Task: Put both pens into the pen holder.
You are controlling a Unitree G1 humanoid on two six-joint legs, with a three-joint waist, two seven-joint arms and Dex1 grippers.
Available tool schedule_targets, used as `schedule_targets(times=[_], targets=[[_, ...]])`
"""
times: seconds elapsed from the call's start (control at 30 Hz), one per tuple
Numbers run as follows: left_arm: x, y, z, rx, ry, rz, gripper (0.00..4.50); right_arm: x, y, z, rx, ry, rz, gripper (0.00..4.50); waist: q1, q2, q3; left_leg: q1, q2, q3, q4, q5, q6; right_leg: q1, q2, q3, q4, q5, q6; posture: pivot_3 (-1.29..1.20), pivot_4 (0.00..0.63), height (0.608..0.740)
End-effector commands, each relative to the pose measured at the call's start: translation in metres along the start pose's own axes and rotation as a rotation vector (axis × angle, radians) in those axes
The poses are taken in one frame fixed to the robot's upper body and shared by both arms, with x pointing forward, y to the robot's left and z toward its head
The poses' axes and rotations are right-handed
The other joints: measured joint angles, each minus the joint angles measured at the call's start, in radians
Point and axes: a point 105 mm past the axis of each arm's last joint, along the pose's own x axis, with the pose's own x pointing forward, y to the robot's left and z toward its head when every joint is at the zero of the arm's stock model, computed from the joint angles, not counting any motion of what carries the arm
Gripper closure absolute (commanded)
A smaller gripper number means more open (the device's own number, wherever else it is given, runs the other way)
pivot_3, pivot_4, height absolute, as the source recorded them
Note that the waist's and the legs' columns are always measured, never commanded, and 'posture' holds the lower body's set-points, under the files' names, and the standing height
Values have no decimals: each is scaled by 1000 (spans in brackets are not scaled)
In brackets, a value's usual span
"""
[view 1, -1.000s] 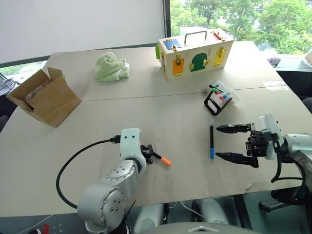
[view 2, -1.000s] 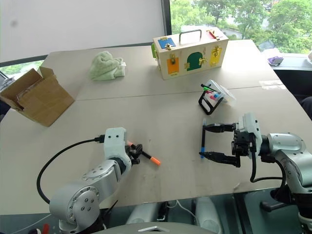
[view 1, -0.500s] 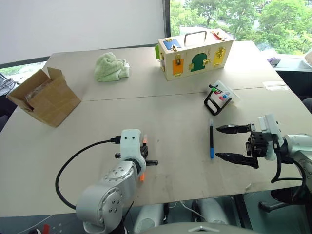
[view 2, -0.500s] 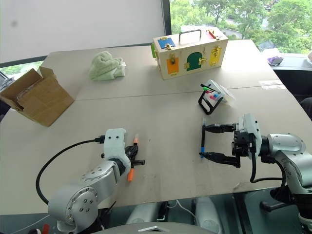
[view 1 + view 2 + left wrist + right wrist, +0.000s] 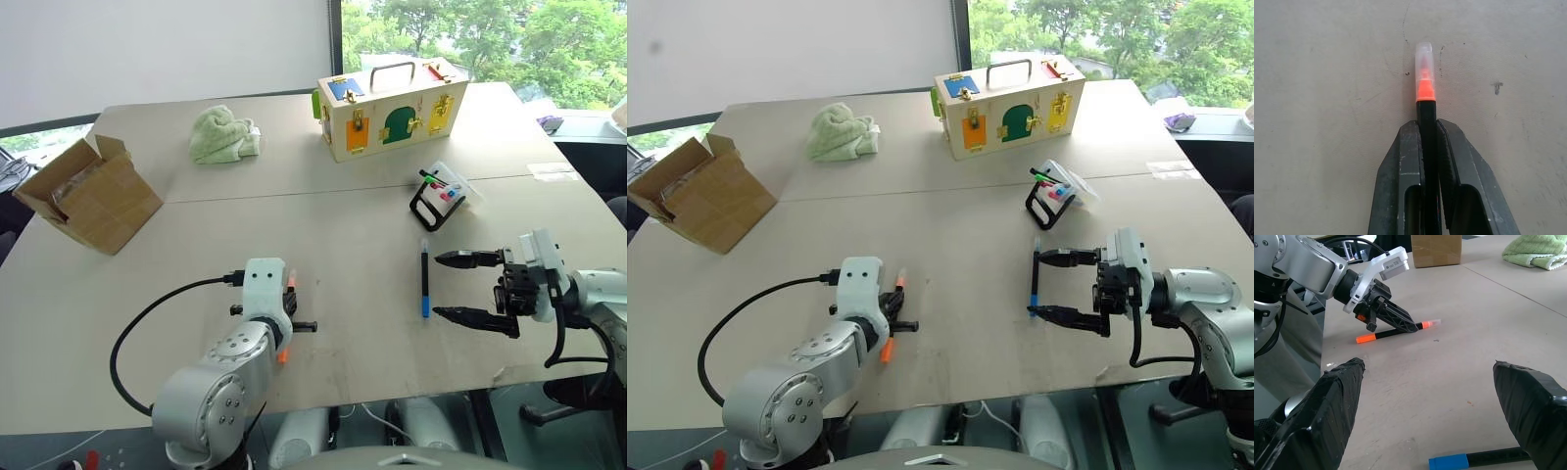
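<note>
Two slim black-barrelled pens [image 5: 1396, 331]

- tan table [image 5: 323, 225]
- cardboard box [image 5: 88, 196], green cloth [image 5: 223, 135], wooden box [image 5: 390, 106], pen holder [image 5: 443, 196] on it
- blue-ended pen [image 5: 425, 279] lying flat
- orange-ended pen [image 5: 1396, 332] on surface

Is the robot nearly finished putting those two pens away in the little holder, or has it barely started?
Barely started. Neither pen is in the pen holder yet. In hand: the left gripper is shut on the orange-ended pen, which lies low against the table. The blue-ended pen lies on the table beside the open right gripper, untouched. Both pens remain to be carried across and put in.
</note>
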Motion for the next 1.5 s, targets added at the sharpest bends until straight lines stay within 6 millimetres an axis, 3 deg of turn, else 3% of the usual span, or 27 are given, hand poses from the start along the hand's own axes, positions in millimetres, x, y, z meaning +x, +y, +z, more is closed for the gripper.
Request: schedule_targets(times=[0.03,0.2,0.33,0.4,0.63,0.8,0.87,1.1,1.4,1.5], targets=[[9,30,-25,-20,146,138,4472,-2,-1,7,-45,-17,-10,0,0,0,0,0,0,0,0,0,0,0,0,0,0,0,0,0,150,740],[12,20,4,-126,1,15,4472,2,-10,12,-66,-56,-54,0,-1,-1,1,0,0,0,0,0,0,0,0,0,0,0,0,0,150,740],[-1,-1,62,-356,-398,-311,4472,10,-25,16,-47,-108,-135,0,0,-6,8,-1,1,0,0,1,-1,-1,0,-1,1,0,0,0,150,740],[-6,1,75,-308,-487,-355,4472,16,-27,22,-17,-146,-131,0,2,-13,13,-5,1,-2,0,2,-3,-5,0,-2,0,0,-1,0,150,740],[-32,-20,122,-337,-737,-899,4472,65,-18,33,84,-123,28,0,3,-12,13,-20,0,-4,1,3,-5,-12,-1,-6,-11,2,1,0,150,740],[-48,-39,130,-165,-704,-1220,4472,96,-37,49,213,-112,104,0,-8,-11,15,-20,0,-4,-1,3,-5,-13,0,-5,-12,2,1,0,150,740],[-53,-46,132,-164,-684,-1345,4472,101,-32,62,321,-151,208,0,-4,-11,15,-19,-1,-4,-1,3,-5,-13,0,-6,-11,2,1,0,150,740],[-53,-60,134,-119,-652,-1463,4472,114,-27,63,395,-102,277,0,-1,-12,15,-21,-2,-6,-1,2,-4,-12,-1,-7,-12,2,1,0,150,740],[-42,-59,135,-38,-677,-1402,4500,121,-32,65,425,-90,276,4350,-5,-11,15,-20,-1,-6,0,3,-4,-13,0,-7,-11,2,1,0,150,740],[-37,-56,133,-11,-682,-1367,4500,120,-31,66,426,-90,284,4437,-3,-11,15,-20,-1,-6,0,2,-4,-13,0,-6,-11,2,1,0,150,740]])
